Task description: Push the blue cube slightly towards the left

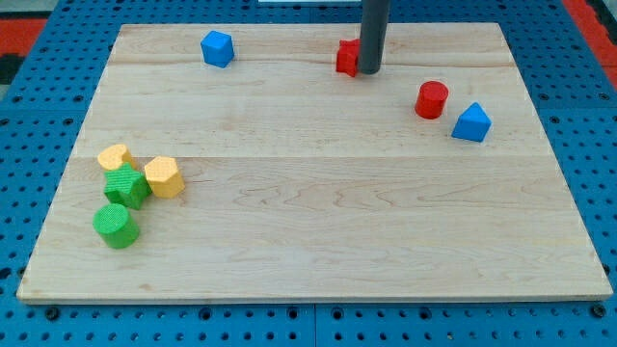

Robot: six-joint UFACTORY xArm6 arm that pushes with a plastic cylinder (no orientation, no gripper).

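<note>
Blue cube sits near the board's top-left, well apart from all else; my tip rests just right of a red block, touching or nearly so. No pincer fitted, so no jaw state to report. Recommended: skirt the red block, settle just right of the cube, then nudge briefly leftward; stop early. Cube appears small, faceted, glossy, upright.

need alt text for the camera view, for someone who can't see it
My tip touches a red block at the wooden board's top edge, with the blue cube off to the view's left. Other blocks lie scattered right and lower left.
</note>
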